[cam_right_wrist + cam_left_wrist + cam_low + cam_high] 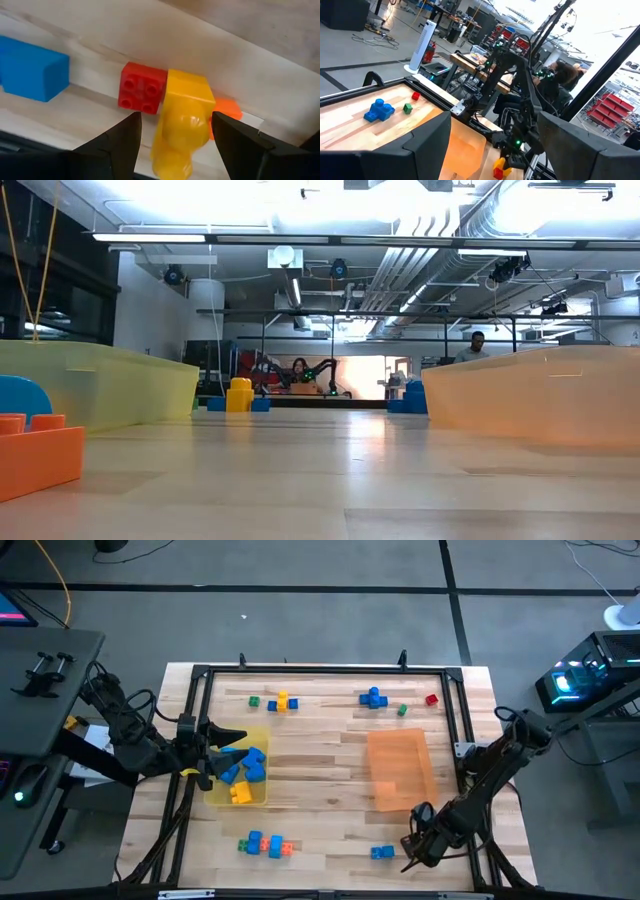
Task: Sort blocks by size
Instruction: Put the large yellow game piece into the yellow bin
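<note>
Yellow tray [262, 734], orange tray [398, 769] — blue, yellow blocks [244, 768]

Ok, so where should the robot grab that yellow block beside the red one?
Probably from above, by the end away from the red block. That end of the yellow block looks free on both sides, and the open right hand straddles it; the other end touches the red block. The left hand waits over the yellow tray.

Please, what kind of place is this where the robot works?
Probably a robotics lab or workshop: exposed ceiling ducts, other workbenches with equipment, cables on the floor, and a person at the back.
</note>
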